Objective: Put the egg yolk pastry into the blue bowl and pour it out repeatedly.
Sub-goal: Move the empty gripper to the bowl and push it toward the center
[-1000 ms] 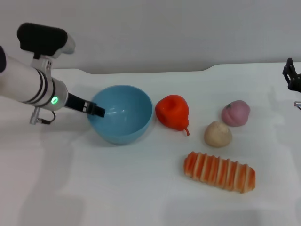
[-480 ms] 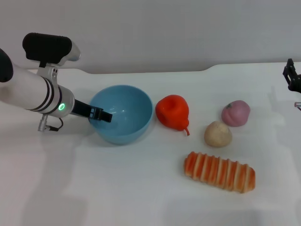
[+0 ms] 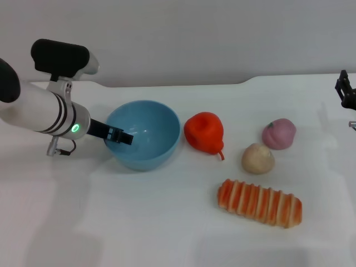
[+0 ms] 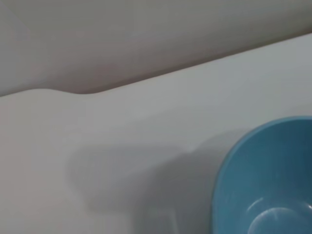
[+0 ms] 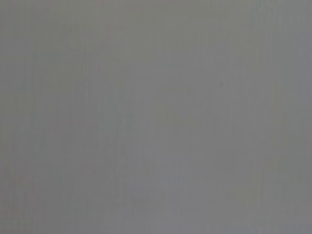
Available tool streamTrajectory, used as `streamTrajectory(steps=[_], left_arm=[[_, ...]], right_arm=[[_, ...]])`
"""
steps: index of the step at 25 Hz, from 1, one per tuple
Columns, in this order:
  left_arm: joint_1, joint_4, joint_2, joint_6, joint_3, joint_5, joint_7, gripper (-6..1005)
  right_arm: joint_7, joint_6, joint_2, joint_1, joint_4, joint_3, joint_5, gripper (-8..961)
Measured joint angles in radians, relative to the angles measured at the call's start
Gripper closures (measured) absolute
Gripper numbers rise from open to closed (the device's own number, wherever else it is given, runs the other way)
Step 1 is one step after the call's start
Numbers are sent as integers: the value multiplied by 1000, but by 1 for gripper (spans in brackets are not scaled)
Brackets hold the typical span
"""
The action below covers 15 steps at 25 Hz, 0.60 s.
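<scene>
Blue bowl (image 3: pixel 143 134) now has the left tool (image 3: pixel 123 137) slightly deeper over its rim, grip unclear. One egg yolk pastry (image 3: pixel 257 158), one bowl, unmoved.

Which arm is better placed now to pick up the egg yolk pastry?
Probably right. The right gripper is at the table's right edge, on the egg yolk pastry side. The left gripper is at the blue bowl rim, farther away.
</scene>
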Motion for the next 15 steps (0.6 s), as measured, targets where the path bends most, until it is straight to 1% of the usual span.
streamTrajectory(steps=[4, 6, 11, 15], left_arm=[[-5, -3, -1, 0, 45, -5, -3, 255], [-6, -9, -1, 0, 54, -6, -3, 272], [-7, -17, 0, 7, 66, -6, 3, 433], [-7, -18, 0, 11, 107, -6, 6, 589]], right_arm=[[0, 0, 0, 2, 0, 0, 0, 302], [0, 0, 0, 2, 0, 1, 0, 302], [0, 0, 0, 1, 0, 1, 0, 301], [0, 0, 0, -1, -1, 1, 0, 302]])
